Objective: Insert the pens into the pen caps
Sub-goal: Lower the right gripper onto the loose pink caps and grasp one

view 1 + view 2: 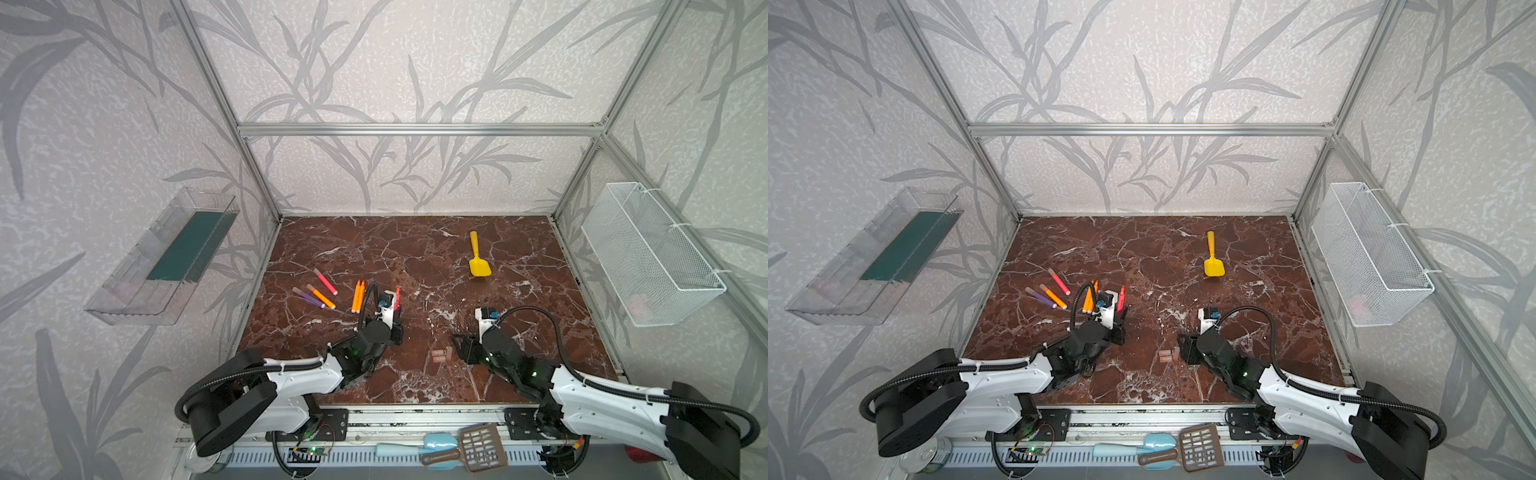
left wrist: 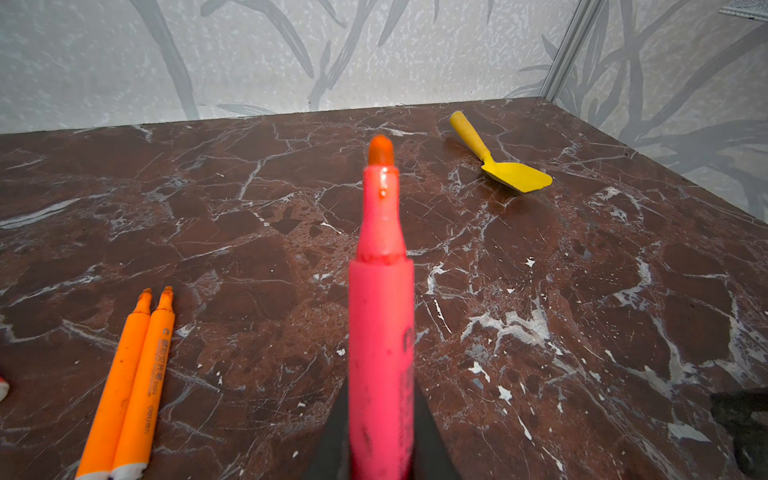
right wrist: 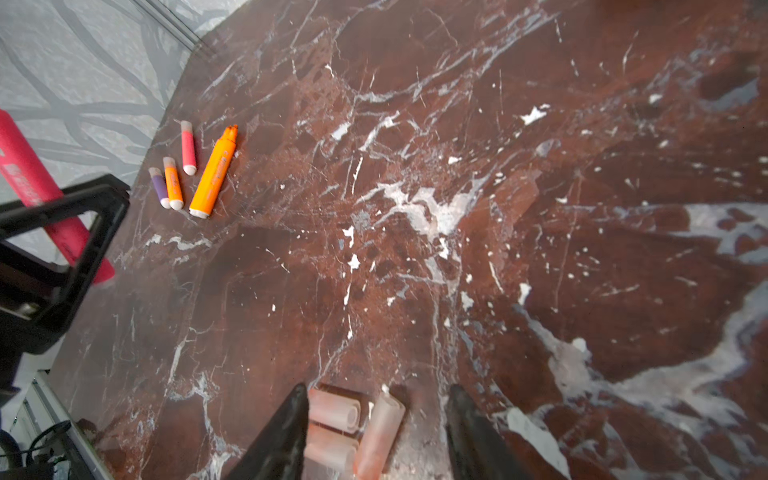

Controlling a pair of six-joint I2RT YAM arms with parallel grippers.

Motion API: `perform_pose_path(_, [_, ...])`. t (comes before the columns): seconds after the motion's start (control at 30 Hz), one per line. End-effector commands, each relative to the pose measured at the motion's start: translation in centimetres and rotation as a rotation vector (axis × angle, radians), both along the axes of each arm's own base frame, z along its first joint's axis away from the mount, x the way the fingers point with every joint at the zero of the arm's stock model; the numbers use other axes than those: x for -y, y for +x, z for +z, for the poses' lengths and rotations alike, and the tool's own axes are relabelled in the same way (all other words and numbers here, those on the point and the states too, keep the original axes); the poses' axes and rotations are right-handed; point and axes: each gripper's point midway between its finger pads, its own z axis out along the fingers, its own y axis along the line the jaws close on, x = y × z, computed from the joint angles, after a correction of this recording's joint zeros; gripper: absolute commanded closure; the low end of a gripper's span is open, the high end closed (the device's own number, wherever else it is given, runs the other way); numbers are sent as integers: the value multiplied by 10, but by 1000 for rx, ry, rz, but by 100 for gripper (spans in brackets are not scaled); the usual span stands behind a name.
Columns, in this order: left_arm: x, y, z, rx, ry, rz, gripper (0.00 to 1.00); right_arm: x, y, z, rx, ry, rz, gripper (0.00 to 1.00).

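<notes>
Jaws of my left gripper [image 2: 381, 432] pinch a red-pink pen [image 2: 380, 316], my right gripper [image 3: 378, 390] stands half open astride three pen caps [image 3: 334, 411] on brown marble tabletop [image 3: 540, 208], leaf-patterned walls [image 2: 249, 62] beyond.

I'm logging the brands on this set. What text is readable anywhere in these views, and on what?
"deli": on the barrel of the orange pen, near its white end.
Other print along that same barrel: too small to read.
Print on the red-pink pen held in the left gripper: blurred, unreadable.
Markings on the handle of the brown scoop: too small to read.
</notes>
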Motion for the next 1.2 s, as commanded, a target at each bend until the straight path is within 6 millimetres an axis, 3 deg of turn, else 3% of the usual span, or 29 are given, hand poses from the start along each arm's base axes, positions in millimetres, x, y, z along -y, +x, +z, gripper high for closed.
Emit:
perform_pose_path(0.0, [-3, -2, 11, 26, -72, 7, 100, 14, -13, -22, -69, -71, -12, 47])
perform_pose_path(0.3, [-10, -8, 12, 11, -83, 12, 100, 18, -28, -39, -127, -119, 22, 47])
perform_pose_path(0.93, [-17, -12, 15, 16, -86, 21, 100, -33, -22, -46, -162, -204, 147, 52])
perform_pose_path(1.17, [-23, -14, 15, 22, -82, 35, 100, -23, -19, -59, -182, -452, 122, 69])
